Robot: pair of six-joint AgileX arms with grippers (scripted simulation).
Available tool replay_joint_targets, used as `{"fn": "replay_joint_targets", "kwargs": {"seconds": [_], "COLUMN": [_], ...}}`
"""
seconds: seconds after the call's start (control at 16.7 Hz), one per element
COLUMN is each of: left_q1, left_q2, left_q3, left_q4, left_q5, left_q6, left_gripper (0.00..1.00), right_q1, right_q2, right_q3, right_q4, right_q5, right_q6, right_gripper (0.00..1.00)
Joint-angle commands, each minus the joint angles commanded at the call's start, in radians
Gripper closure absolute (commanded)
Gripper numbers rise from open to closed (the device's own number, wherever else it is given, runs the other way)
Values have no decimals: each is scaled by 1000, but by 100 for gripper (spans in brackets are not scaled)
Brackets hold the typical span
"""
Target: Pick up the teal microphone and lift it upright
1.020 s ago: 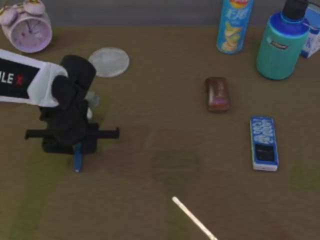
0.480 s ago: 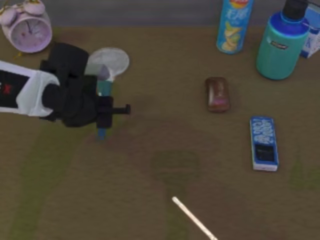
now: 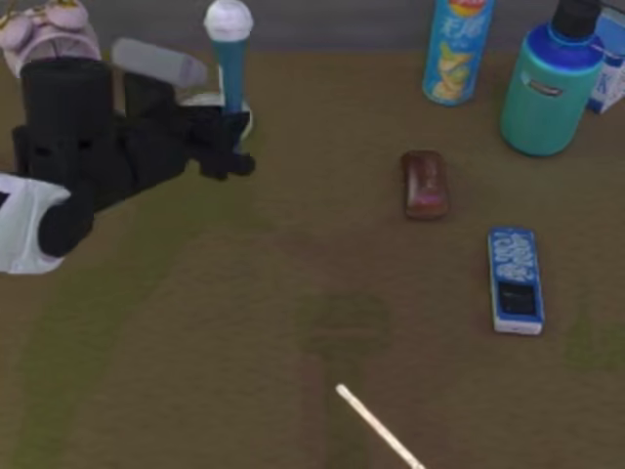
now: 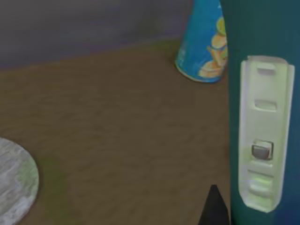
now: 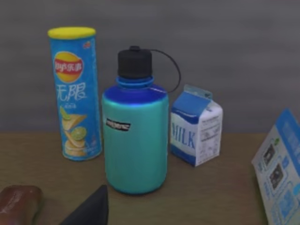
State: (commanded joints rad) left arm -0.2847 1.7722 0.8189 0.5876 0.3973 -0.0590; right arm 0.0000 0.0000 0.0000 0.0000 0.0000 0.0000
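The teal microphone stands upright above the table's back left, its rounded white mesh head on top. My left gripper is shut on the lower part of its handle, with the black wrist reaching in from the left. In the left wrist view the teal handle fills the near side, its white switch panel facing the camera and one dark fingertip beside it. My right arm is outside the top view; its wrist camera looks at the back right corner.
A lilac alarm clock and a round grey disc sit behind my left arm. A chips can, a big teal bottle and a milk carton line the back right. A brown block, a blue-and-white remote and a white stick lie mid-table.
My left gripper has risen and swung toward the back edge with the microphone, turning it from pointing along the table to standing upright, head up.
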Motion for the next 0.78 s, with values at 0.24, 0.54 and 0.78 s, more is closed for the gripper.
{"fn": "replay_joint_targets", "kwargs": {"seconds": [0.24,0.54,0.78], "left_q1": [12,18,9], "left_q2": [-90,-132,-129], "left_q3": [-71,-95,-91], "left_q4": [243,320,319], "left_q5": [100,138,132], "left_q6": [55,77,78], "left_gripper": [100,100,100], "right_q1": [0,0,0], "right_q2": [0,0,0], "right_q3": [0,0,0], "right_q4": [0,0,0], "right_q5": [0,0,0], "right_q6": [0,0,0], "right_gripper": [0,0,0]}}
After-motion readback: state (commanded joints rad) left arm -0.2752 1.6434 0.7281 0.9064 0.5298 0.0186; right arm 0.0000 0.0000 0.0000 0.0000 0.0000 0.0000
